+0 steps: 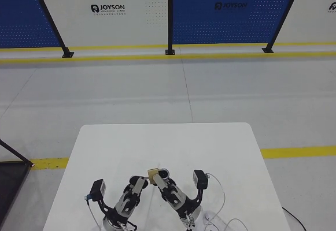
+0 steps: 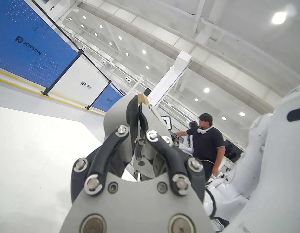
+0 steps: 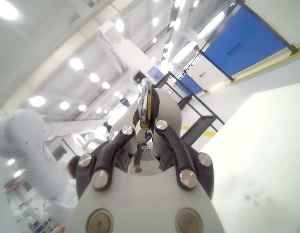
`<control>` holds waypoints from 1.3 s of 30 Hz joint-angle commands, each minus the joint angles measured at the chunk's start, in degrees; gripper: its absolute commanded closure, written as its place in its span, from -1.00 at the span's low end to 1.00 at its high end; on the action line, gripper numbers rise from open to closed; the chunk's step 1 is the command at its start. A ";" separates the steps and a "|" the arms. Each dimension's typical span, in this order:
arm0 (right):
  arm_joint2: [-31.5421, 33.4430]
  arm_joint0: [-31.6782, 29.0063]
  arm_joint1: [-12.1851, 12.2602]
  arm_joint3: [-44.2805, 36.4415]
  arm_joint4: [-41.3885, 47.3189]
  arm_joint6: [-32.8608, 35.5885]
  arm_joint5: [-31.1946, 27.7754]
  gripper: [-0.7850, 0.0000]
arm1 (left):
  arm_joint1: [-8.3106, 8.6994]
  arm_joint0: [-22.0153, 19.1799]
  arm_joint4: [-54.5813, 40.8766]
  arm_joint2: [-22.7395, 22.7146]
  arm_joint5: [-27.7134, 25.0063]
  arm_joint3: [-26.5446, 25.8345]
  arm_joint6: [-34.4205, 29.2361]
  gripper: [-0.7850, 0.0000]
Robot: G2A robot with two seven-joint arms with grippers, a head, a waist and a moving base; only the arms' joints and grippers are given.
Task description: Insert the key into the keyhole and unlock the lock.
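Top view: white counter (image 1: 214, 144). Both arms sit at its near edge, about the middle, tips angled toward each other. Left tool (image 1: 140, 181) and right tool (image 1: 161, 174) are close together, with a small brass lock (image 1: 152, 173) at the point where they meet. The lock is held up off the counter, touching the right tool's tip and just beside the left one's.

Left wrist view: left tool (image 2: 138, 112) points up and away, black pads (image 2: 131, 113) drawn together with barely a slit between them. Cannot tell whether a key sits in that slit. A tan-brass edge, likely the lock (image 2: 142, 98), pokes out just past the tips. Counter (image 2: 31, 146) lies on the left side.

Right wrist view: right tool (image 3: 147, 105) is clamped on the lock (image 3: 142, 100), chrome part toward the tip, brass body lower between the fingers. Counter (image 3: 261, 146) lies to the right.
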 commanded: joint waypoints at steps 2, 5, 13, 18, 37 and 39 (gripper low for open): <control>0.03 -0.11 0.03 -0.09 -0.16 0.27 0.00 1.00 | -0.04 0.01 0.46 0.04 0.10 0.07 0.22 1.00; 0.09 -0.13 0.10 -0.17 -0.57 0.73 -0.20 1.00 | -0.08 0.02 1.02 0.07 0.36 0.07 0.31 1.00; 0.33 -0.35 0.30 -0.24 -1.83 1.50 -0.72 1.00 | -0.13 -0.09 1.84 0.24 0.52 0.21 0.30 1.00; 0.55 -0.39 0.33 -0.32 -2.01 1.05 -0.65 1.00 | -0.15 -0.07 1.88 0.21 0.45 0.22 0.63 1.00; 3.07 -0.95 0.94 -0.23 -4.17 -0.05 -2.82 1.00 | 1.21 0.48 -11.45 0.88 -3.02 0.48 -8.43 -1.00; 3.17 -1.01 0.96 -0.29 -4.21 -0.13 -2.76 1.00 | 1.56 0.56 -13.00 0.24 -3.02 0.78 -10.09 -1.00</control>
